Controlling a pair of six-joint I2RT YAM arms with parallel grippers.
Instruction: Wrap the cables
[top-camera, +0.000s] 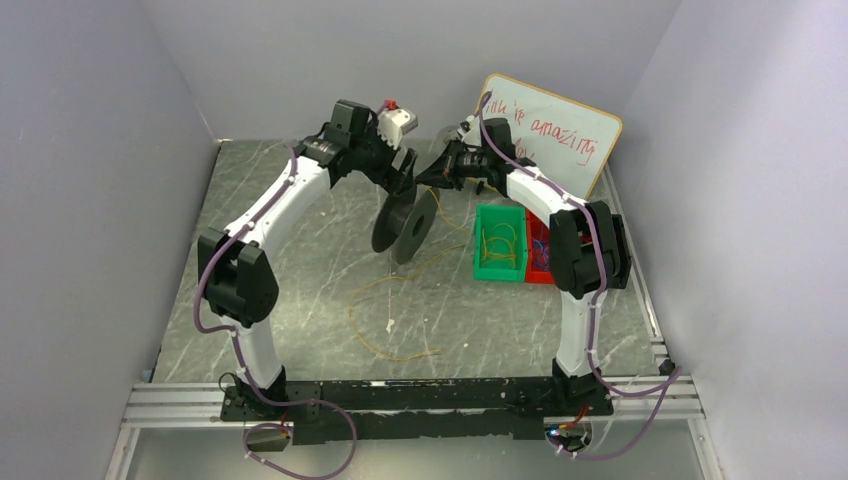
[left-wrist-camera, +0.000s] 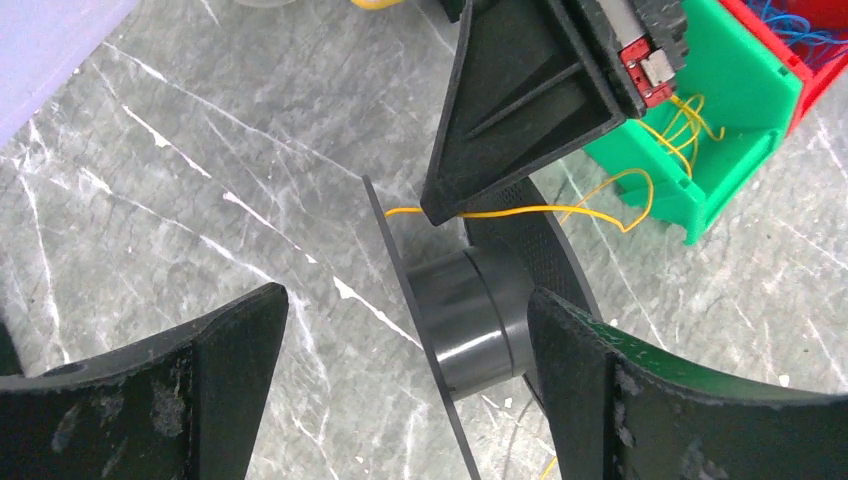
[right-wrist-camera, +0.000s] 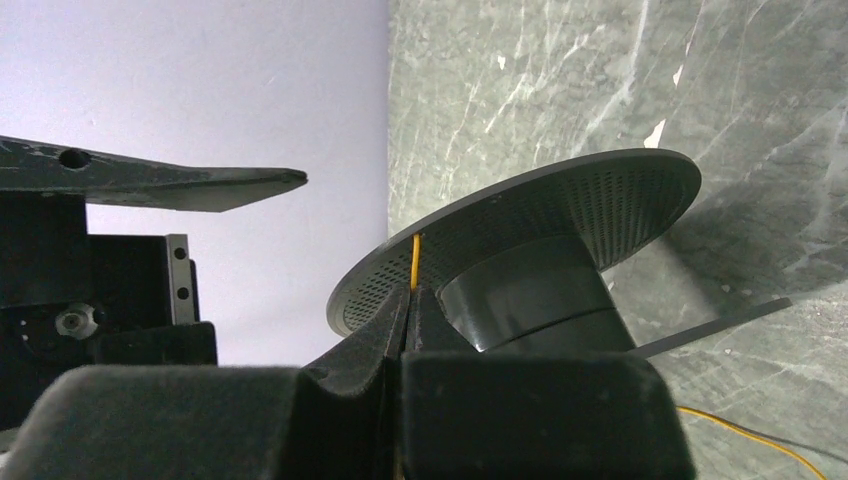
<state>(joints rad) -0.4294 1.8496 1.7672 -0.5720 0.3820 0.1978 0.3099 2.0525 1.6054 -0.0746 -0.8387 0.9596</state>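
The black spool (top-camera: 405, 225) stands on edge on the table, its hub (left-wrist-camera: 475, 315) between the wide-apart fingers of my open left gripper (left-wrist-camera: 408, 305). The left finger (left-wrist-camera: 200, 380) is well clear of the spool. The right finger (left-wrist-camera: 620, 390) sits close against the far flange; whether it touches I cannot tell. My right gripper (right-wrist-camera: 412, 295) is shut on the thin yellow cable (right-wrist-camera: 415, 262) just above the spool's perforated flange (right-wrist-camera: 560, 210). From that grip the cable (left-wrist-camera: 540, 210) runs toward the green bin. More of it lies in loose loops (top-camera: 385, 300) on the table.
A green bin (top-camera: 500, 243) holding yellow wire and a red bin (top-camera: 540, 250) with blue wires stand right of the spool. A whiteboard (top-camera: 550, 135) leans at the back right. Walls close in on three sides.
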